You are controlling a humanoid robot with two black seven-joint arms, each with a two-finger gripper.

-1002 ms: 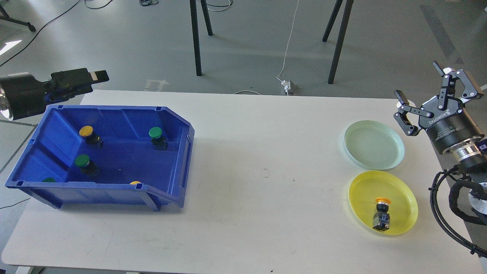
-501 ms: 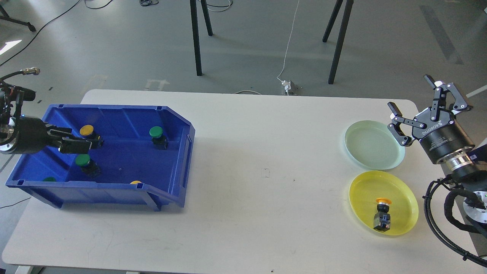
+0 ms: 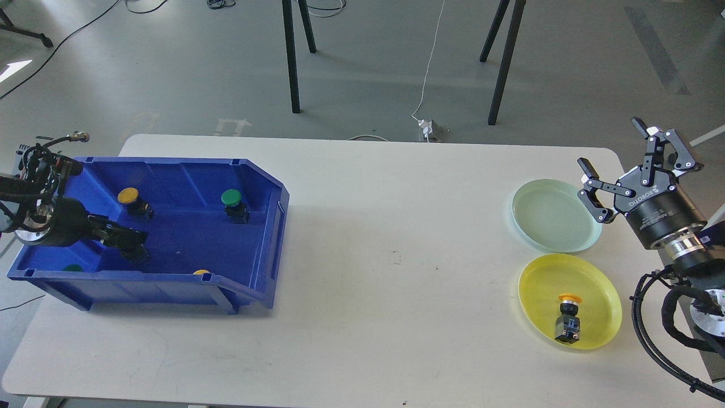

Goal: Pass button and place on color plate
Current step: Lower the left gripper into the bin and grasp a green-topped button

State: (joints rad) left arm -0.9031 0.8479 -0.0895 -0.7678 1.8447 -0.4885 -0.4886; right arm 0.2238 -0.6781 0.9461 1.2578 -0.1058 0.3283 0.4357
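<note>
A blue bin [image 3: 272, 226] on the left holds a yellow-capped button [image 3: 129, 197] and a green-capped button [image 3: 231, 198]. A green cap [image 3: 72, 267] and a yellow cap [image 3: 201, 272] peek over its front wall. My left gripper [image 3: 129, 242] is down inside the bin, over the spot where another green button stood; that button's cap is hidden, and the dark fingers cannot be told apart. My right gripper [image 3: 610, 143] is open and empty, above the right edge of the pale green plate [image 3: 552, 218]. A yellow plate [image 3: 538, 294] holds a yellow-capped button [image 3: 568, 320].
The white table [image 3: 396, 255] bears the bin on the left and both plates at the right. Black stand legs [image 3: 291, 56] and a white cable [image 3: 427, 73] are on the floor behind the table. My right arm's cables [image 3: 651, 323] hang past the right table edge.
My left gripper has come down from above the bin's back left corner into the bin, onto the green button left of the bin's middle. My right gripper has shifted slightly left and stays open.
</note>
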